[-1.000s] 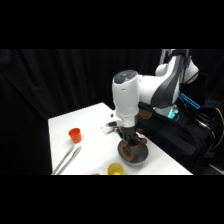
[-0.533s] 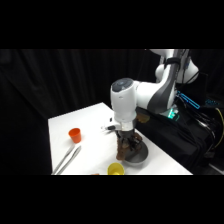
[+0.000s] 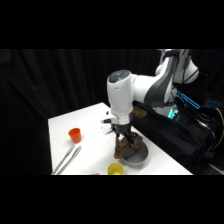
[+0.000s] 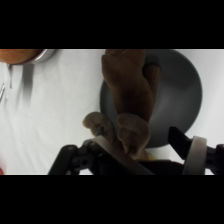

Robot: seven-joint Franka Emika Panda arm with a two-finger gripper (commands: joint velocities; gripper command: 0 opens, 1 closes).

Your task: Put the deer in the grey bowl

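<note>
End effector (image 3: 123, 136) lifted, open above grey bowl (image 4: 177, 95).

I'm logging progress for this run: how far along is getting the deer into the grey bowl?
Done: the deer has been picked up and carried to the grey bowl. In hand: the gripper has released it over the bowl's rim, partly above the dark interior. Left: pulling the arm away.

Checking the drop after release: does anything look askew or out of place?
The deer is off-centre, over the grey bowl's rim rather than its middle, partly above the table. Gripper no longer holds it.
</note>
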